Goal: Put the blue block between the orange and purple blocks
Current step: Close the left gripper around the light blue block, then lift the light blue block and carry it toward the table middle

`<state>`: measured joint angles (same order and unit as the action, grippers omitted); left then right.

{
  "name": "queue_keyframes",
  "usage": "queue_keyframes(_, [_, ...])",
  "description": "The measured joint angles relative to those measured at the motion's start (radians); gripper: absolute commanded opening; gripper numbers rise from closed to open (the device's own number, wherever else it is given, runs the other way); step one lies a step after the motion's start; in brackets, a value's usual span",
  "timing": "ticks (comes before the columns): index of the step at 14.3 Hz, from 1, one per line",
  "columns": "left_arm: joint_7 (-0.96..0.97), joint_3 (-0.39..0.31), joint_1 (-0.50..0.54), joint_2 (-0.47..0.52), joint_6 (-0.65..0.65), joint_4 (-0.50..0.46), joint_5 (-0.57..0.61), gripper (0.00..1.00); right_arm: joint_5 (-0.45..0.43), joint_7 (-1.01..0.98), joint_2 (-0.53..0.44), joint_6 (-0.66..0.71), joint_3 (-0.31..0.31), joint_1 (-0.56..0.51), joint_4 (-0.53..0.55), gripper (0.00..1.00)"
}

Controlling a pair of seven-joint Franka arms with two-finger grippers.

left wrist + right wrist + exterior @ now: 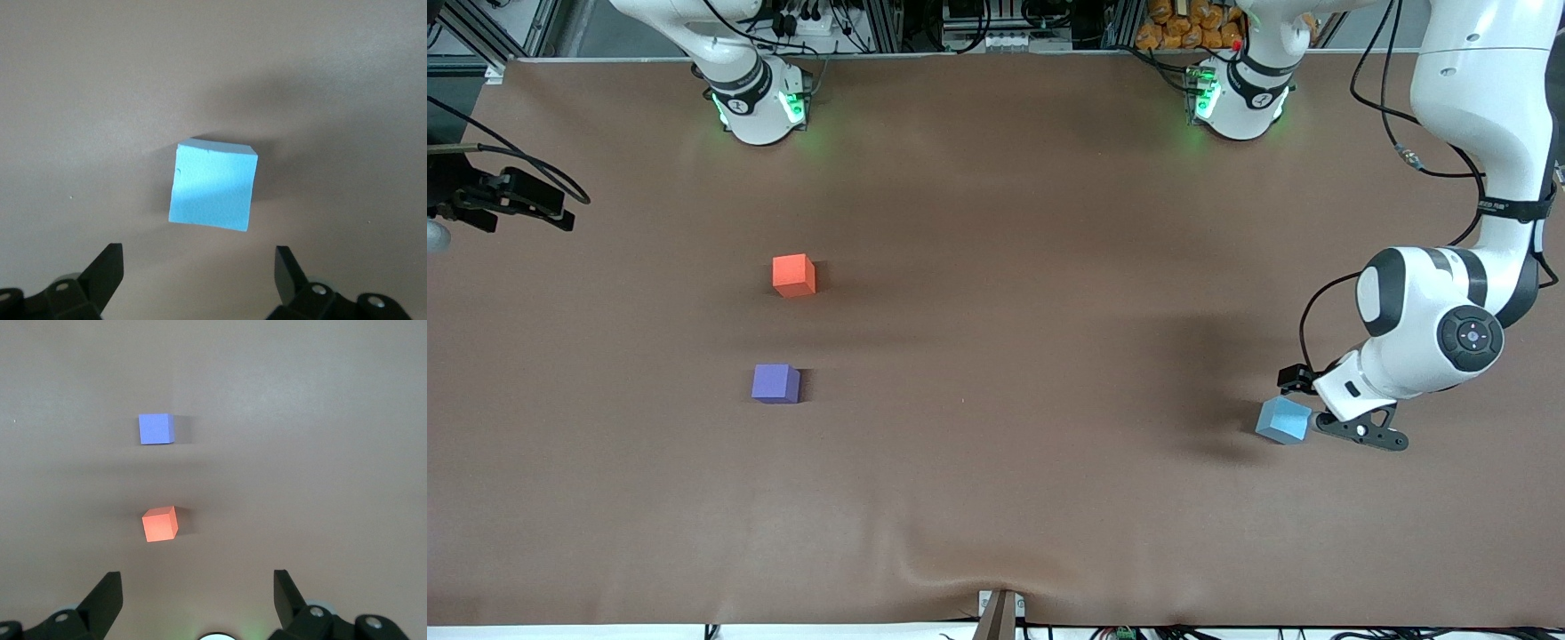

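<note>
The blue block [1284, 420] lies on the brown table toward the left arm's end. My left gripper [1320, 411] is low beside it, open and empty. In the left wrist view the block [213, 187] lies ahead of the open gripper [198, 267], not between its fingers. The orange block [793, 275] and the purple block [775, 383] lie apart toward the right arm's end, the purple one nearer the front camera. My right gripper [198, 600] is open and empty, held high near its base, with the orange block [160, 523] and purple block [156, 429] below.
The brown table cover [1032, 356] has a wrinkle at its near edge [960, 556]. The black device with cables [507, 200] at the left of the front view is my right gripper. The arm bases [760, 102] stand along the back edge.
</note>
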<state>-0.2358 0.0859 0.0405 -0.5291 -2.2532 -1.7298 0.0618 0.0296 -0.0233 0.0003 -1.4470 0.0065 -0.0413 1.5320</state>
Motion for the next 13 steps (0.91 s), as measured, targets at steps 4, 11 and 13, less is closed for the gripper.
queue_keyframes(4, [-0.019,0.002,-0.002,-0.035,-0.053,-0.001,0.006,1.00,0.000,0.000,0.000,0.000,0.000,0.000,0.000,1.00])
queue_keyframes(11, [-0.023,0.002,-0.001,-0.083,-0.088,0.001,0.006,1.00,0.000,0.000,0.000,0.000,0.000,0.000,0.000,1.00])
queue_keyframes(13, [-0.023,0.002,-0.001,-0.087,-0.096,0.002,0.006,1.00,0.000,0.000,0.000,0.000,0.000,0.000,0.000,1.00])
